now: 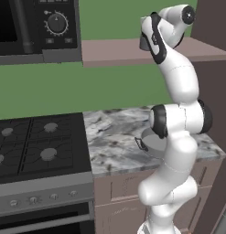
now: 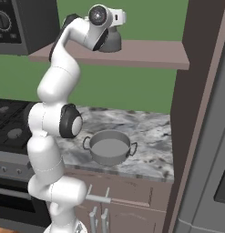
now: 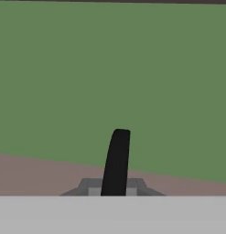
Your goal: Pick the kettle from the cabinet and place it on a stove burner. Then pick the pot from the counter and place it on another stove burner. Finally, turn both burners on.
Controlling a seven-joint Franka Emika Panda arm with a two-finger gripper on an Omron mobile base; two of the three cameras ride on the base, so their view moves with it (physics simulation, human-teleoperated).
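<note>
The grey kettle (image 2: 112,43) is on the mauve-brown cabinet shelf (image 2: 150,53), by the green wall. My gripper (image 2: 113,29) reaches in level at it and is shut on its black arched handle (image 3: 117,160). From the left base the kettle (image 1: 143,43) peeks out dark beside the hand. I cannot tell whether the kettle still rests on the shelf. The wide shallow pot (image 2: 109,148) stands on the marbled counter (image 2: 152,132) below, half hidden behind the arm in the left base view (image 1: 150,142). The black stove (image 1: 39,141) with grey burner discs lies left of the counter.
A black microwave (image 1: 39,27) with a dial hangs left of the shelf, above the stove. A tall dark brown panel (image 2: 196,100) walls off the counter's right end. Grey knobs (image 1: 34,199) line the stove front.
</note>
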